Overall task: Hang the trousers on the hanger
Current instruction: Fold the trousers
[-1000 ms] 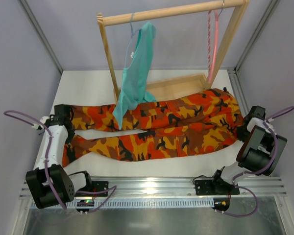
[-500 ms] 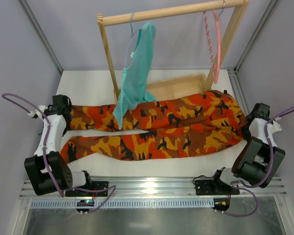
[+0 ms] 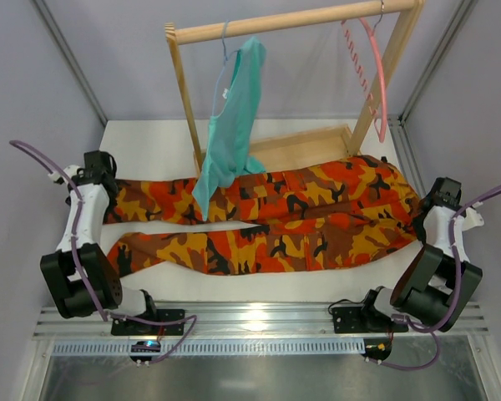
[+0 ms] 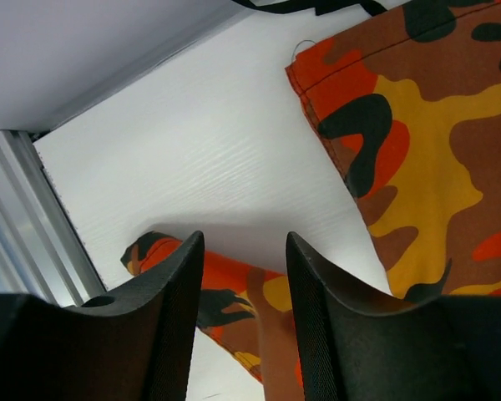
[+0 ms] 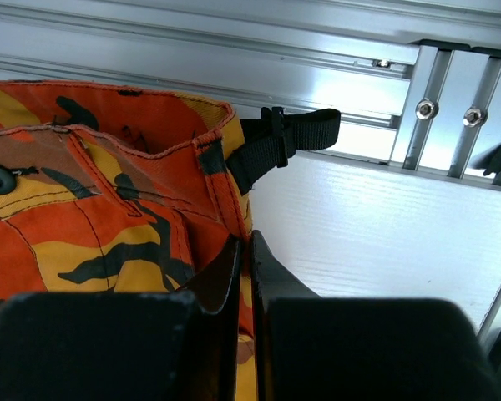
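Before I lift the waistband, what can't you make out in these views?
Top view: the teal garment covers part of the trousers' far leg.
Top view: the hanger hook is too thin to trace on the rail.
Right wrist view: the right gripper's own fingers hide how much cloth they pinch.
Both wrist views: the hanger is out of frame.

The top camera looks steeply down over the whole bench [image 3: 150, 142] from above its near edge. Close wrist cameras look past the left gripper [image 4: 240, 251] at the hems of the trousers [image 4: 434, 150], and past the right gripper [image 5: 244, 251] at the waistband.
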`<state>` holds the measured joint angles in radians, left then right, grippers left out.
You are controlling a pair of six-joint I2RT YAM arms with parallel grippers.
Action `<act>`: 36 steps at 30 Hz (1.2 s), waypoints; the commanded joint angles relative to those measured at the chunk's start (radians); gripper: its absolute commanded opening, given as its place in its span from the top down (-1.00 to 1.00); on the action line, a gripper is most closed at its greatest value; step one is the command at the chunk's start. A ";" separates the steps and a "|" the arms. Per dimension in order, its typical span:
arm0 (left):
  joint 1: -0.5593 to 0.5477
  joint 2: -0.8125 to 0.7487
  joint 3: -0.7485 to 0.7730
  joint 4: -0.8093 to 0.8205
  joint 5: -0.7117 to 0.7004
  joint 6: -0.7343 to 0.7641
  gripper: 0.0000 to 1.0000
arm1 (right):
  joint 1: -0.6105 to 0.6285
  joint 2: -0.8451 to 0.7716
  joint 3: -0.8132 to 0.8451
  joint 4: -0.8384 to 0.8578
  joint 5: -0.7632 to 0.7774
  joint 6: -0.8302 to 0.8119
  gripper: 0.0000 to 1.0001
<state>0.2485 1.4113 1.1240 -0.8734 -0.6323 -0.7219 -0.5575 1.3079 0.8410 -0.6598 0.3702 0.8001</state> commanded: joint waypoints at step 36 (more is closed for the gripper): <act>0.331 -0.089 -0.438 0.014 0.367 -0.381 -0.04 | -0.001 0.024 0.017 0.055 -0.070 0.002 0.93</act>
<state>0.5724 1.3449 0.7044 -0.9741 -0.2852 -1.0882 -0.5575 1.3251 0.8284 -0.6220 0.2962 0.8078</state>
